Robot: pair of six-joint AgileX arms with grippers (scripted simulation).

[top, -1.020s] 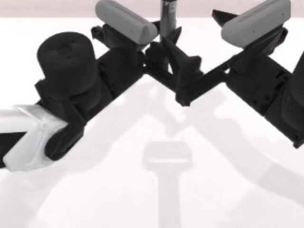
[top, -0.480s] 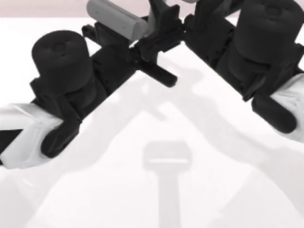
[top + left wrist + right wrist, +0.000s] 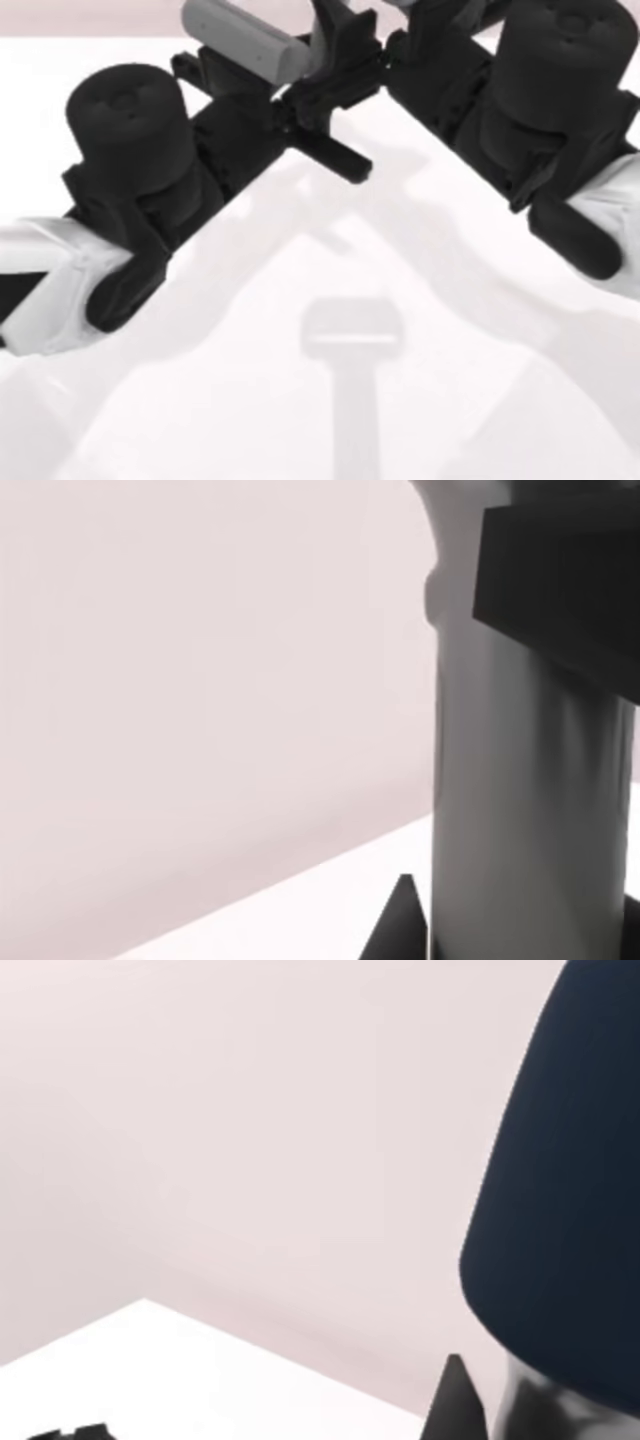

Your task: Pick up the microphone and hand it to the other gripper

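Note:
The microphone (image 3: 328, 35) is held up at the far middle of the table, between both arms. Its grey handle (image 3: 530, 780) fills the left wrist view, with my left gripper (image 3: 520, 935) shut on it. In the top view that gripper (image 3: 320, 95) reaches in from the left. My right gripper (image 3: 385, 50) comes in from the right and is closed on the handle higher up, one black finger (image 3: 560, 580) lying across it. In the right wrist view the navy head (image 3: 570, 1190) stands just above a right fingertip (image 3: 455, 1405) that sits against the handle.
The white table (image 3: 350, 400) below carries only the arms' shadows. The pale back wall (image 3: 200, 680) stands behind the grippers. Both bulky black wrists (image 3: 130, 130) crowd the far edge.
One second ago my right gripper stood open short of the microphone. It then swung in and closed round the handle beside my left gripper. Over the last half second almost nothing moved.

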